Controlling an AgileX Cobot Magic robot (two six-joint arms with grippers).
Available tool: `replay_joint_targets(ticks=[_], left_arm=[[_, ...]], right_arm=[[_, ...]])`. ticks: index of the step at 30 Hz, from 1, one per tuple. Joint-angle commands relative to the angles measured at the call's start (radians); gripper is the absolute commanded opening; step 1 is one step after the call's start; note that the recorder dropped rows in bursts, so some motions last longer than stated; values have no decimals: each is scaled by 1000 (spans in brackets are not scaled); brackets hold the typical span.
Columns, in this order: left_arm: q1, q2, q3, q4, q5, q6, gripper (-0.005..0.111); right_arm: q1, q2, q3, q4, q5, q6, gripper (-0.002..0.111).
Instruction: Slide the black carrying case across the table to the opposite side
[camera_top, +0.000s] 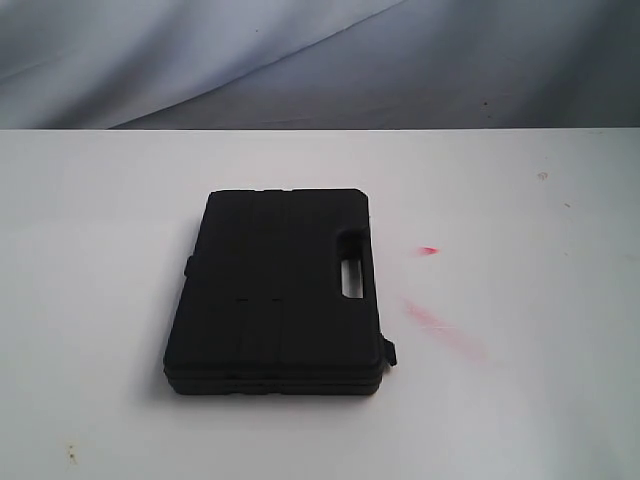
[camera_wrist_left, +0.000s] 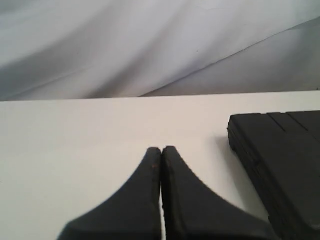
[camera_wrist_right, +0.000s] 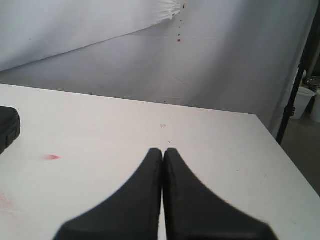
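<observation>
The black case lies flat on the white table, left of the middle in the exterior view, its handle cutout on its right side. Neither arm shows in that view. My left gripper is shut and empty over bare table, with the case's corner off to one side and apart from it. My right gripper is also shut and empty; only an edge of the case shows at that view's border.
Red smear marks lie on the table right of the case. A grey-white cloth backdrop hangs behind the far edge. The table's right edge drops off, with a dark stand beyond.
</observation>
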Motion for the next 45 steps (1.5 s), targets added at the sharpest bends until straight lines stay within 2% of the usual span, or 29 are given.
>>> replay_joint_targets(ticks=[1,3,7,13,17,29,31,35,45], left_arm=[[2,-4,5,0,21,7,0],[2,-4,5,-8,21,0,0],[2,-4,5,-21,26,-141,0],[2,-4,5,60,29,-141,0],[2,-4,5,167,-52,-141,0],[2,-4,5,172,-82,-141,0],[2,-4,5,172,-62,-141,0],[2,-4,5,172,87,-141,0],[2,-4,5,180,87,-141,0]], right_arm=[[-7,-3,4,4,0,6,0],[-7,-3,4,4,0,6,0],[-7,-3,4,4,0,6,0],[-7,-3,4,4,0,6,0],[-7,-3,4,4,0,6,0],[-7,-3,4,4,0,6,0],[-7,-3,4,4,0,6,0],[-7,-3,4,4,0,6,0],[-7,-3,4,4,0,6,0]])
